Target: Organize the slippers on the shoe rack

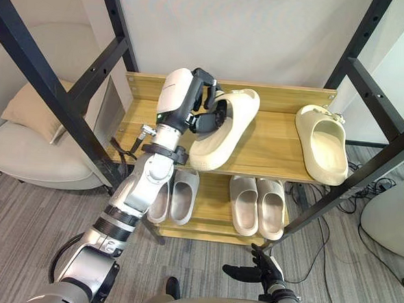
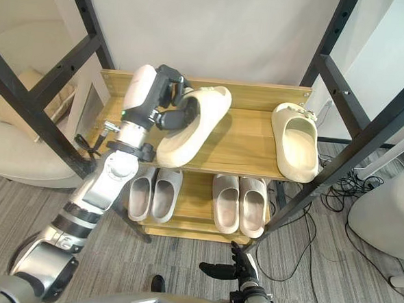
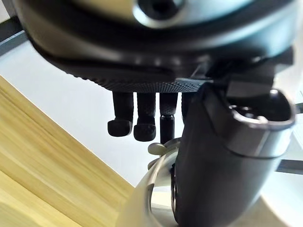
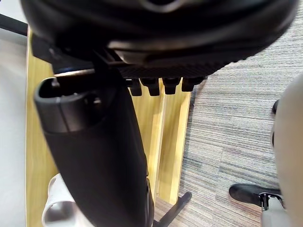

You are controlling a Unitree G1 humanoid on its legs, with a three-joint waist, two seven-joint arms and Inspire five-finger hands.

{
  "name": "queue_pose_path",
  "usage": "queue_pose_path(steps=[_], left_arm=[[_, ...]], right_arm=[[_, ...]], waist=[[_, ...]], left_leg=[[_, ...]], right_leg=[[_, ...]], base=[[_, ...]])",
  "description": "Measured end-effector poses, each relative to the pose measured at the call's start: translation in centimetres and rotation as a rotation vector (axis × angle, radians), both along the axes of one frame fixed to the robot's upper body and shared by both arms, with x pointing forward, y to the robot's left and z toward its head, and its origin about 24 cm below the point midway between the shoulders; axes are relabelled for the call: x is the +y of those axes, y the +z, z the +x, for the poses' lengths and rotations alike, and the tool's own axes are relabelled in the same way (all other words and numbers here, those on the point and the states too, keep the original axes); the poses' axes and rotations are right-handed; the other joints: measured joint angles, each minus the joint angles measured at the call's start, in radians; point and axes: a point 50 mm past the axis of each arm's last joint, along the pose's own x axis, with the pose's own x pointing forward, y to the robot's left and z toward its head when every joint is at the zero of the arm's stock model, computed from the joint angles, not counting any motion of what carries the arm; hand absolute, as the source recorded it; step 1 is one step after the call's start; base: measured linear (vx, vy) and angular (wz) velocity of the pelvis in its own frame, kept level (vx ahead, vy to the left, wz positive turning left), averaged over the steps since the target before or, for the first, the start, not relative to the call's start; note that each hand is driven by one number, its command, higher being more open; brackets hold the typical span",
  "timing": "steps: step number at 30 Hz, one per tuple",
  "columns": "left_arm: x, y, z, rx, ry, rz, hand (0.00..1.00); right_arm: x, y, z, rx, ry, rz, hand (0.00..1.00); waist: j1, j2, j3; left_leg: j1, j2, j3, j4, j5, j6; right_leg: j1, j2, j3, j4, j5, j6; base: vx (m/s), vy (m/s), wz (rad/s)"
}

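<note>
My left hand (image 1: 203, 105) has its fingers curled round a cream slipper (image 1: 234, 122) in the middle of the shoe rack's (image 1: 278, 146) top shelf. My right hand (image 1: 258, 268) hangs low, fingers relaxed.

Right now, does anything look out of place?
Yes. On the top shelf, the cream slipper gripped by the left hand is askew, reaching the front edge, far from its mate at the right end.

The left robot hand (image 3: 142, 78) clasps a cream slipper (image 3: 138, 208).
</note>
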Motion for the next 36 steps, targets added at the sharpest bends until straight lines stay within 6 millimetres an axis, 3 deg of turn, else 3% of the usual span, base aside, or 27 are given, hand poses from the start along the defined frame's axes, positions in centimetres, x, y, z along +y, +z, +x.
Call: queue_pose_path(steps=[9, 24, 25, 36], left_arm=[[-3.0, 0.5, -0.3, -0.013, -0.093, -0.010, 0.00], [-3.2, -0.8, 1.2, 0.069, -0.031, 0.021, 0.00], [-3.2, -0.8, 1.2, 0.069, -0.033, 0.020, 1.00], [-3.0, -1.4, 2.2, 0.093, 0.006, 0.052, 1.00]], right_arm=[[0.0, 0.2, 0.0, -0.014, -0.008, 0.001, 1.00], [-0.2, 0.4, 0.2, -0.030, -0.040, 0.016, 1.00], [-0.2, 0.5, 0.2, -0.031, -0.040, 0.016, 1.00], [0.0, 0.5, 0.4, -0.039, -0.044, 0.019, 1.00]], waist=[[-0.019, 0.015, -0.009], [-0.053, 0.017, -0.010], [-0.053, 0.017, -0.010], [-0.053, 0.008, 0.003]], left_leg=[[-0.006, 0.003, 0.006, 0.000, 0.000, 0.000], [-0.029, 0.009, 0.021, 0.000, 0.001, 0.000], [-0.031, 0.009, 0.021, 0.000, 0.001, 0.000], [-0.034, 0.010, 0.021, -0.005, 0.000, 0.000]], right_leg=[[-0.011, 0.001, 0.007, 0.003, 0.000, 0.000], [-0.048, 0.003, 0.027, 0.010, 0.001, 0.001], [-0.050, 0.003, 0.027, 0.010, 0.001, 0.001], [-0.050, 0.006, 0.022, 0.005, -0.001, -0.008]], base=[[-0.01, 0.001, -0.02], [-0.01, 0.002, -0.03], [0.00, 0.000, 0.00], [0.00, 0.000, 0.00]])
